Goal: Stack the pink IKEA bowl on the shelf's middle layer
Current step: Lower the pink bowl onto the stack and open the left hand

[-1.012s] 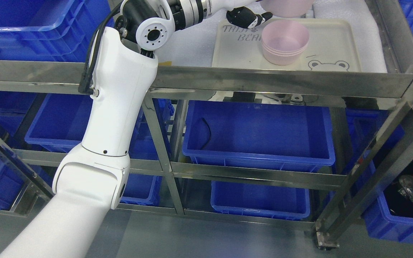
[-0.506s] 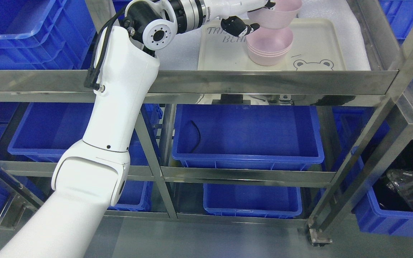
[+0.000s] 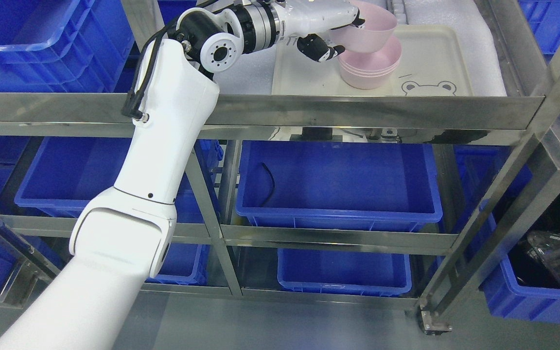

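Pink bowl (image 3: pixel 368 33), smooth round plastic, pinched at its rim by my left fingers (image 3: pixel 320 48), tilted over the stacked bowls (image 3: pixel 370 70).

Single head cam, high, angled down, close to shelf (image 3: pixel 309 109).

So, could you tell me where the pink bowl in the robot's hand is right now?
In the head view's top centre, the left hand holds the pink bowl tilted just above the stack of bowls on the cream tray.
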`<state>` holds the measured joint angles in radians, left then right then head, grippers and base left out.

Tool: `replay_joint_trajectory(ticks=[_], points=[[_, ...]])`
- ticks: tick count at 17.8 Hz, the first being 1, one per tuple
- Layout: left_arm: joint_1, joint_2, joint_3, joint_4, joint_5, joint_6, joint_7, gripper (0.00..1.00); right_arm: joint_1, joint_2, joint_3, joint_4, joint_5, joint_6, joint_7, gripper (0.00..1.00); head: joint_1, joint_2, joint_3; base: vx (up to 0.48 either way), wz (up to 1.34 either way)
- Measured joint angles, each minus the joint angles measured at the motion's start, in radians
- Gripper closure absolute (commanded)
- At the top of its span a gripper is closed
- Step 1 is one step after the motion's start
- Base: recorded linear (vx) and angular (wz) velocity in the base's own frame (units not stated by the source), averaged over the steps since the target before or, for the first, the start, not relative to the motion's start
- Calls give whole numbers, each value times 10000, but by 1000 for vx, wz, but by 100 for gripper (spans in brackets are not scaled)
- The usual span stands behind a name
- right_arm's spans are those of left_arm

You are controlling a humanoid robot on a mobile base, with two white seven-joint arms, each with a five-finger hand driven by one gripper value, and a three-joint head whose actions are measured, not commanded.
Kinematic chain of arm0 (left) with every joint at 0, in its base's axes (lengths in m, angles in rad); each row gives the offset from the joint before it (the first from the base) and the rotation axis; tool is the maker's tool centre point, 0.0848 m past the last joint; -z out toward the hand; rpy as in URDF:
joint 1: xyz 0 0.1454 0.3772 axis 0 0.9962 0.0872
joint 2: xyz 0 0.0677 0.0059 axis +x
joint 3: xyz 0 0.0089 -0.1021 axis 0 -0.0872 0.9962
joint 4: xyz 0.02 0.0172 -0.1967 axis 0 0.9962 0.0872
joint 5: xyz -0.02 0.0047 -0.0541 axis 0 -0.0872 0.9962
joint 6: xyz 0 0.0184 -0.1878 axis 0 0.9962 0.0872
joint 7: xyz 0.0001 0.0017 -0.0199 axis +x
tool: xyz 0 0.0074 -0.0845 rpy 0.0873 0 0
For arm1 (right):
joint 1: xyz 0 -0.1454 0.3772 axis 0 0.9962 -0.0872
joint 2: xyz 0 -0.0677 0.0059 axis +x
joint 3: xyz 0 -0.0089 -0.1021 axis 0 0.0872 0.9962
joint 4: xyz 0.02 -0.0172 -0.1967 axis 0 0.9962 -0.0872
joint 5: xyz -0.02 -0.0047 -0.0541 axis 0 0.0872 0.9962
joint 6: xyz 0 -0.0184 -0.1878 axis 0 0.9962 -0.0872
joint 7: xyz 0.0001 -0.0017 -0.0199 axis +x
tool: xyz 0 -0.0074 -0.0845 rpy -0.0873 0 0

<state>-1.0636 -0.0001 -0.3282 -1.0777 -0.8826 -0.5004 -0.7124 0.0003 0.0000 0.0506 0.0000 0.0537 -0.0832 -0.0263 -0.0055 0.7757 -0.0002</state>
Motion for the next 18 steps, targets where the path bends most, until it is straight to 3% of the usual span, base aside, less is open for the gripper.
replay_joint_trajectory(ticks=[9,10,12,13,18], points=[[-70,0,-585,604,-40,-8,942,83,-2,0,0,0,0,0,0,0,0,0,0,0,0],[-72,0,-649,658,-45,-8,954,79,-2,0,0,0,0,0,0,0,0,0,0,0,0],[-78,0,-773,757,-55,-33,1090,51,-2,0,0,0,0,0,0,0,0,0,0,0,0],[-80,1,-823,794,-58,-43,1259,45,-2,0,0,0,0,0,0,0,0,0,0,0,0],[-84,1,-996,910,-66,68,1706,26,-3,0,0,0,0,0,0,0,0,0,0,0,0]])
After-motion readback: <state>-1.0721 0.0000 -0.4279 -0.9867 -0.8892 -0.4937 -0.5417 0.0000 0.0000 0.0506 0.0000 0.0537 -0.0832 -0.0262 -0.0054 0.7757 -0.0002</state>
